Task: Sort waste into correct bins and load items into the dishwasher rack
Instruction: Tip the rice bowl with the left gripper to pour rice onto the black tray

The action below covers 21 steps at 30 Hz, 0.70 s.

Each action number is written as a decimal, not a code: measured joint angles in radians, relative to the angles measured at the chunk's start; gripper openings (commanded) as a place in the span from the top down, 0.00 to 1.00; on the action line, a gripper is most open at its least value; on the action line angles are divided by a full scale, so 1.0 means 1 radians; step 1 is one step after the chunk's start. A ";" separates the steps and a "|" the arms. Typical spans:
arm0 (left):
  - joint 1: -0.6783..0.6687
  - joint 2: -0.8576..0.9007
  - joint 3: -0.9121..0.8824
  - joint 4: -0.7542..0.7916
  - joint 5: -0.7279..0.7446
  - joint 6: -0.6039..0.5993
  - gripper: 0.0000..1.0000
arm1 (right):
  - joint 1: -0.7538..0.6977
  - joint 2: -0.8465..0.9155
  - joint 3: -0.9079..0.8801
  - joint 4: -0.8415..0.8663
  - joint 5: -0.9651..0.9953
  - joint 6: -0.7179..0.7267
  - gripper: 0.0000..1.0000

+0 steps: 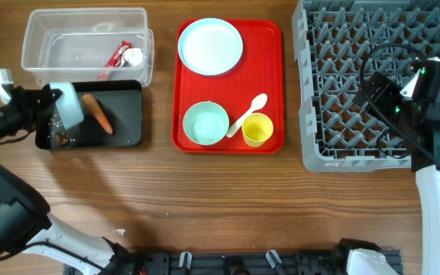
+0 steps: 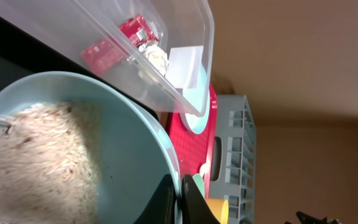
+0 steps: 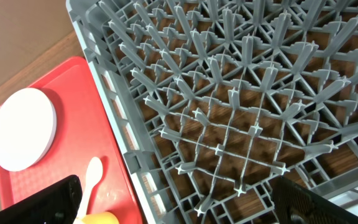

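My left gripper point(image 1: 50, 107) is shut on the rim of a light blue bowl point(image 1: 69, 105) and holds it tipped on edge over the black tray point(image 1: 124, 130). In the left wrist view the jaws point(image 2: 180, 194) pinch the rim of the bowl point(image 2: 123, 143), which holds pale rice-like food point(image 2: 36, 162). A carrot point(image 1: 97, 113) and crumbs lie in the black tray. My right gripper point(image 3: 185, 208) is open and empty above the grey dishwasher rack point(image 1: 342, 145), which also shows below it point(image 3: 241, 112).
A clear bin point(image 1: 37, 34) behind the black tray holds a red wrapper point(image 1: 115, 57) and white scrap. The red tray point(image 1: 270, 46) carries a pale plate point(image 1: 210, 46), a mint bowl point(image 1: 205, 124), a white spoon point(image 1: 248, 113) and a yellow cup point(image 1: 257, 130).
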 measured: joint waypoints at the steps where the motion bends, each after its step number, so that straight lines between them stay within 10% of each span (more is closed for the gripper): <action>1: 0.003 0.000 0.000 0.001 0.005 0.000 0.96 | 0.000 0.000 0.000 0.000 0.000 0.000 0.00; 21: 0.021 0.103 -0.002 0.045 0.207 0.016 0.96 | 0.000 0.000 0.000 -0.003 -0.003 0.000 0.00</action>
